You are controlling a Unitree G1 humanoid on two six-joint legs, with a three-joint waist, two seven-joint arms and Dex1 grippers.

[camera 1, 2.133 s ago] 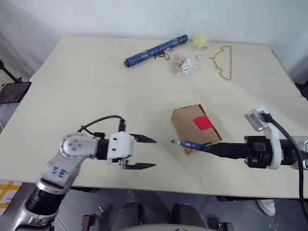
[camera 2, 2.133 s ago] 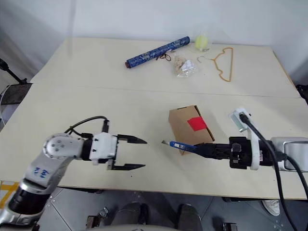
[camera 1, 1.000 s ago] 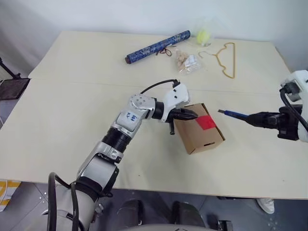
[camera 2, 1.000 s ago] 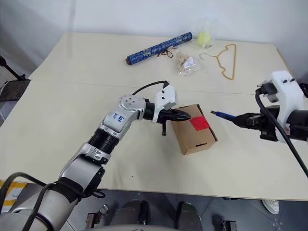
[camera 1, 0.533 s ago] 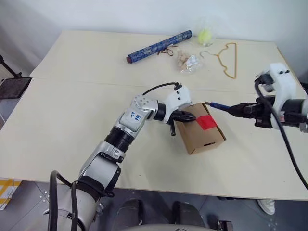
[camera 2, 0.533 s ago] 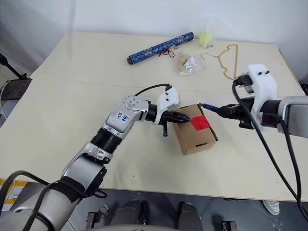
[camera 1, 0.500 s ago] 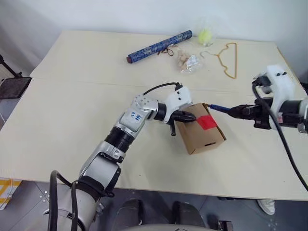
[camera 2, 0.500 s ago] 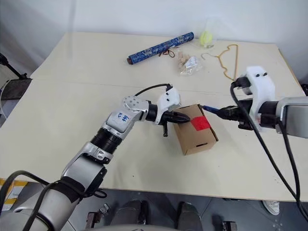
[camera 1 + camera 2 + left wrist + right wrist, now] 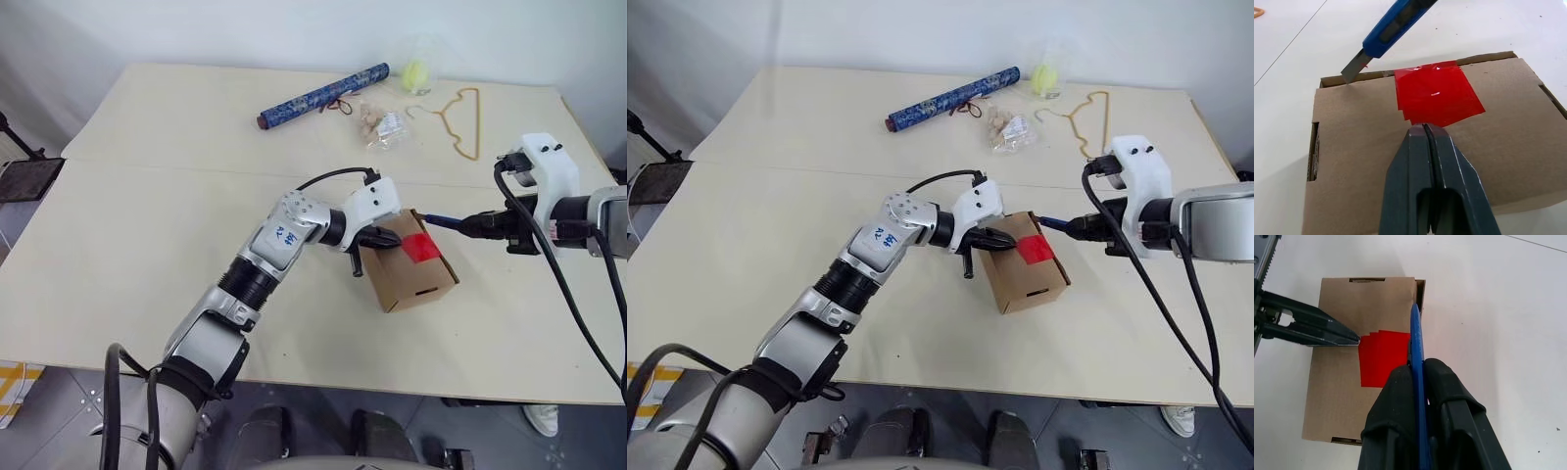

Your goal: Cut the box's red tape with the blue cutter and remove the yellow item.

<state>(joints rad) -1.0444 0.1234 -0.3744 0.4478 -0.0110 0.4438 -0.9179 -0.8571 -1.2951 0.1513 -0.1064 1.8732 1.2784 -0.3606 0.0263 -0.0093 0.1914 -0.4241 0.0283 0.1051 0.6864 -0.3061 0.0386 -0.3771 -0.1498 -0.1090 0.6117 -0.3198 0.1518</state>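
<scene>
1. Since a second ago: right gripper (image 9: 487, 223) has stayed almost in place by the box (image 9: 407, 264). The cutter (image 9: 443, 219) tip still sits at the box's far top edge.
2. Left gripper (image 9: 397, 238): same spot as before, fingers clamped together, nothing between them. Tips rest on the box top at the near edge of the tape (image 9: 1436, 93).
3. Right gripper: fingers pinched on the cutter body, blade end sticking out ahead.
4. In the left wrist view the blade (image 9: 1354, 66) tip meets the box's far top edge, near the box's left corner, well left of the tape. It doesn't touch the tape.
5. Box: centre-right of table (image 9: 137, 245), flaps shut, tape intact across the top seam.
6. From the box: blue roll (image 9: 319, 95) at 11 o'clock near the far edge; clear bag (image 9: 380, 123) at 12; wrapped ball (image 9: 415, 73) past it; wire hanger (image 9: 460, 119) at 1 o'clock. All well apart from the box.
</scene>
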